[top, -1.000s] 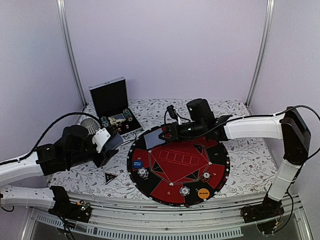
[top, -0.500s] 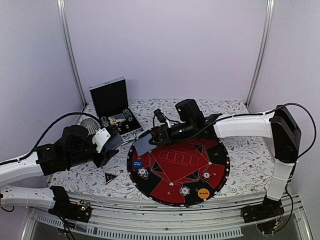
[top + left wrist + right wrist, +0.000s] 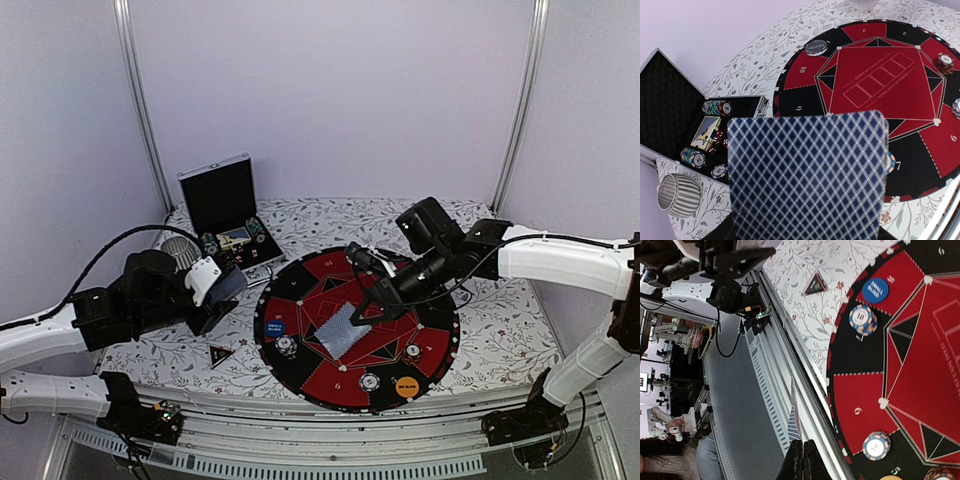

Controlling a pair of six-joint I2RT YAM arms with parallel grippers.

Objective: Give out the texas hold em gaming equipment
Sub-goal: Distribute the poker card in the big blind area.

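My left gripper (image 3: 222, 288) stays left of the mat, holding a stack of grey-blue playing cards (image 3: 807, 175). Their diamond-patterned backs fill the lower left wrist view and hide the fingers. My right gripper (image 3: 364, 316) reaches over the middle of the round red-and-black mat (image 3: 440, 300), shut on a single playing card (image 3: 340, 331) that hangs well above the red field. In the right wrist view that card (image 3: 799, 426) shows edge-on above the closed fingertips (image 3: 796, 460). A blue blind button (image 3: 276, 327), an orange blind button (image 3: 406, 386) and three chip stacks (image 3: 286, 346) (image 3: 370, 382) (image 3: 413, 351) sit on the mat's near rim.
The open silver-edged black case (image 3: 222, 210) stands at the back left with more chips (image 3: 715, 107) inside. A white ribbed cup (image 3: 180, 250) sits beside it. A black triangular marker (image 3: 220, 353) lies on the floral cloth left of the mat. A metal rail runs along the table's near edge.
My right arm swung from the mat's back-left edge to its middle, carrying the card well above the red field. The left arm and its cards stayed still.
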